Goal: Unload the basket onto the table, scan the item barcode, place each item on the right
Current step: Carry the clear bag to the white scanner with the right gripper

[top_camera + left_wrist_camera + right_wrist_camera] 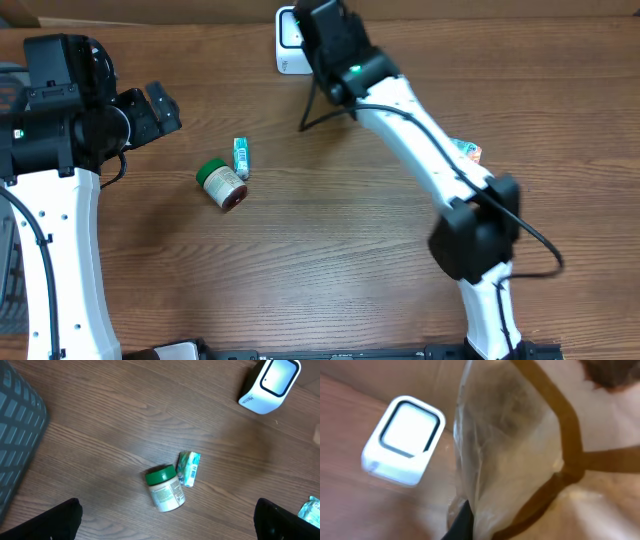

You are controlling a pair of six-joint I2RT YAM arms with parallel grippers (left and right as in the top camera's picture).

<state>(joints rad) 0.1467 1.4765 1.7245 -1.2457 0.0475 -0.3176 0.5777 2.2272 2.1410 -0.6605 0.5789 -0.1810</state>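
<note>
My right gripper (469,525) is shut on a clear plastic bag (505,450) that fills the middle of the right wrist view; only one dark fingertip (462,521) shows at the bag's lower edge. The white barcode scanner (404,440) stands just left of the bag. From overhead, the right wrist (330,40) hangs at the far edge beside the scanner (290,42), hiding the bag. My left gripper (165,108) is open and empty at the left, raised over the table (170,521).
A green-lidded jar (222,184) lies on its side mid-left, with a teal packet (241,158) just beyond it. Another packet (466,150) lies under the right arm. A grey basket (20,435) sits at the far left.
</note>
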